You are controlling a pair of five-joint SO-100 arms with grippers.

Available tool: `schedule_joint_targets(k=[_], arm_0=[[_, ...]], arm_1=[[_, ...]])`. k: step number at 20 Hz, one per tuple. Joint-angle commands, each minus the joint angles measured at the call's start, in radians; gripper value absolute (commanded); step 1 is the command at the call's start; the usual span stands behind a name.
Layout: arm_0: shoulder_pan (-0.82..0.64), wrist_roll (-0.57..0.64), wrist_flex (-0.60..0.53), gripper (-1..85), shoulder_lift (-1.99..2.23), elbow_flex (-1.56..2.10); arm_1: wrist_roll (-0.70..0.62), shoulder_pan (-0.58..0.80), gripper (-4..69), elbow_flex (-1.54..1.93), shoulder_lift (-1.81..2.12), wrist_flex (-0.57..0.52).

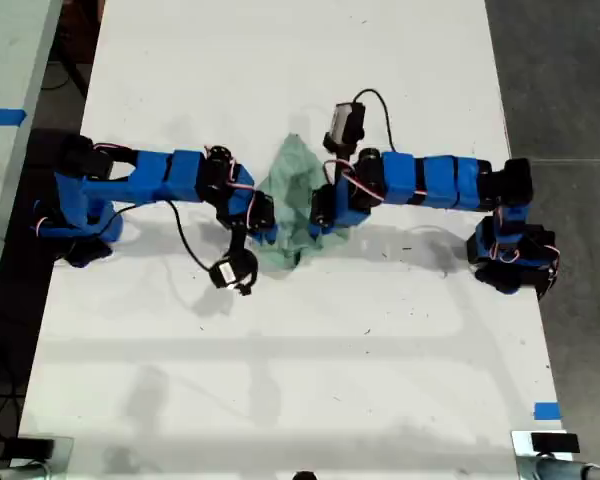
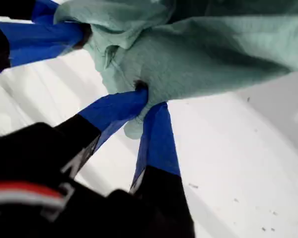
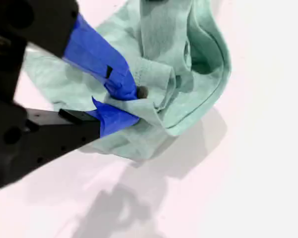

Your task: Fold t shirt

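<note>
t shirt plain, no print | my first gripper clamps it | my second gripper clamps it

You see the t shirt bunched at the middle of the white table, with a blue arm reaching in from the exterior view's left and another arm from its right, both meeting the cloth.

— What carries everything?
— A white counter, scuffed with small dark specks.
— And directly on it?
— The crumpled t shirt mid-counter; blue tape near one corner.
</note>
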Motion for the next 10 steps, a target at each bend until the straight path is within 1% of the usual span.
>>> schedule_joint_targets(k=[1, 4, 5, 6, 7, 8, 9, 10], arm_0=[[-0.209, 0.058, 0.035, -0.2, 0.094, -0.011], [-0.396, 0.118, 0.043, -0.2, 0.092, -0.003], [-0.445, 0.124, 0.040, 2.9, 0.091, -0.008], [-0.488, 0.132, 0.035, 19.7, 0.094, -0.012], [-0.518, 0.141, 0.041, 27.5, 0.094, -0.031], [-0.538, 0.175, 0.041, 33.8, 0.097, -0.057], [-0.551, 0.189, 0.051, 33.0, 0.107, -0.071], [-0.565, 0.195, 0.061, 31.9, 0.129, -0.072]], arm_1=[[-0.078, 0.186, 0.8, -0.009, 0.075, -0.048], [-0.129, 0.344, 0.7, 0.017, 0.054, -0.094], [-0.130, 0.387, 1.2, 0.017, 0.051, -0.098], [-0.135, 0.423, 9.6, 0.017, 0.049, -0.101], [-0.137, 0.449, 29.8, 0.011, 0.052, -0.100], [-0.150, 0.468, 44.0, -0.003, 0.061, -0.086], [-0.155, 0.488, 50.0, -0.015, 0.081, -0.061], [-0.160, 0.506, 50.4, -0.015, 0.112, -0.037]])
